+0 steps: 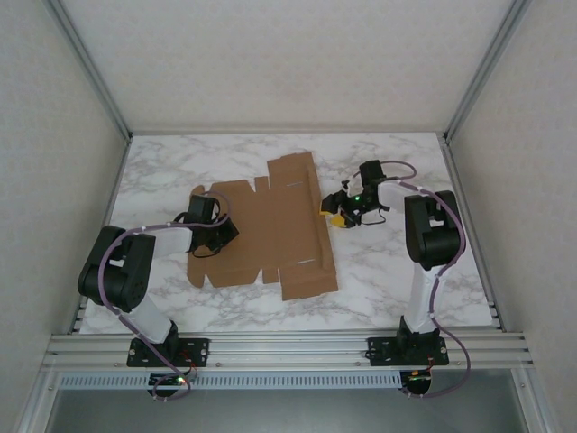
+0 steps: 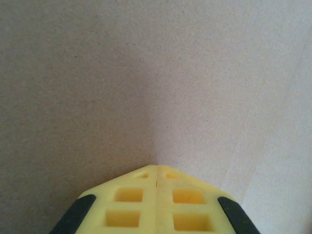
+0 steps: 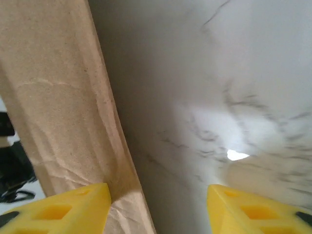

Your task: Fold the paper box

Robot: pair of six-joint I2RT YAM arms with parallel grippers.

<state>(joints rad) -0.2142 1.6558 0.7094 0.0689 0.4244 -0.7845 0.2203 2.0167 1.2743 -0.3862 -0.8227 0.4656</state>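
The paper box [image 1: 270, 234] is a flat brown die-cut sheet with flaps and slots, lying on the marble table [image 1: 388, 271]. My left gripper [image 1: 221, 236] rests on the sheet's left part. In the left wrist view its yellow jaws [image 2: 156, 168] are shut together, tip against the cardboard [image 2: 146, 73], with nothing between them. My right gripper [image 1: 334, 215] is at the sheet's right edge. In the right wrist view it [image 3: 158, 209] is open. A creased cardboard flap [image 3: 58, 107] runs past the left finger [image 3: 73, 207], its edge inside the gap, and bare marble fills the rest.
White walls and aluminium frame posts [image 1: 99, 81] close in the table on three sides. A metal rail [image 1: 288, 347] with the arm bases runs along the near edge. Bare marble lies right of the sheet and along the far edge.
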